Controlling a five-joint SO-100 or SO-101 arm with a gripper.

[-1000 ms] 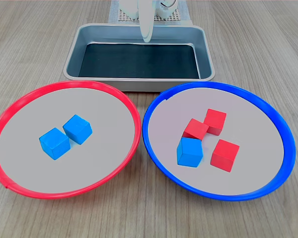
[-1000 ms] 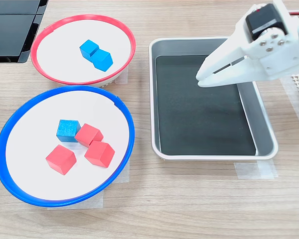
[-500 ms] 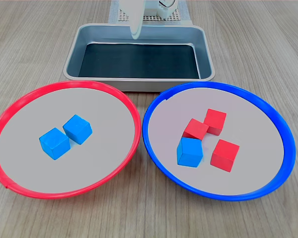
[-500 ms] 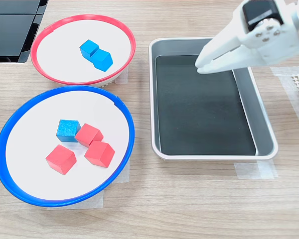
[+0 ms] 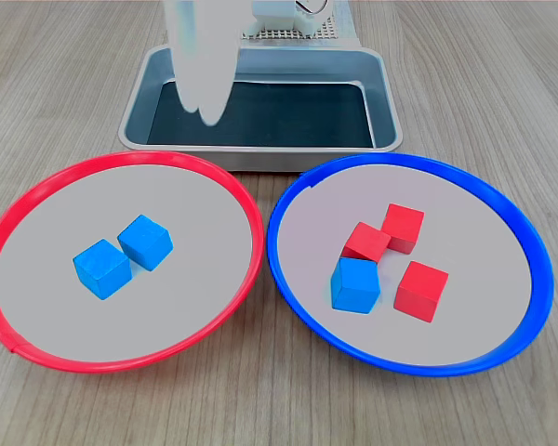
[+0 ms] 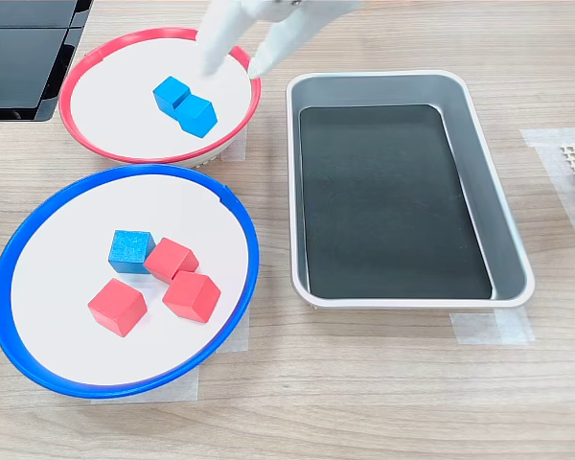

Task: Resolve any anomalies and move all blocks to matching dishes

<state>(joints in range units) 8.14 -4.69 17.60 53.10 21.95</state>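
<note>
Blue matte cubes (image 6: 185, 105) sit wrongly in our red-rimmed round dish (image 6: 96, 60), so our white gripper (image 6: 232, 69) hovers there, jaws apart, holding nothing.

Robotics lab test bench, staged layout.
Dishes and a metal tray (image 6: 498, 230) are fixed with clear tape (image 6: 489, 328) on a wood-grain bench (image 6: 364, 402); white perforated mat (image 5: 298, 33) noted.

I see two bright blue blocks (image 5: 123, 255) on the pale grey inside of the red-rimmed dish (image 5: 37, 195). The blue-rimmed dish (image 5: 530, 251), also pale grey inside, shows three red blocks (image 5: 398, 255) and one blue block (image 5: 355, 284). The tray (image 5: 260, 63) is grey metal with a dark bottom. The bench (image 5: 502, 84) is light woodgrain. The fingers (image 6: 211, 53) are white.
</note>
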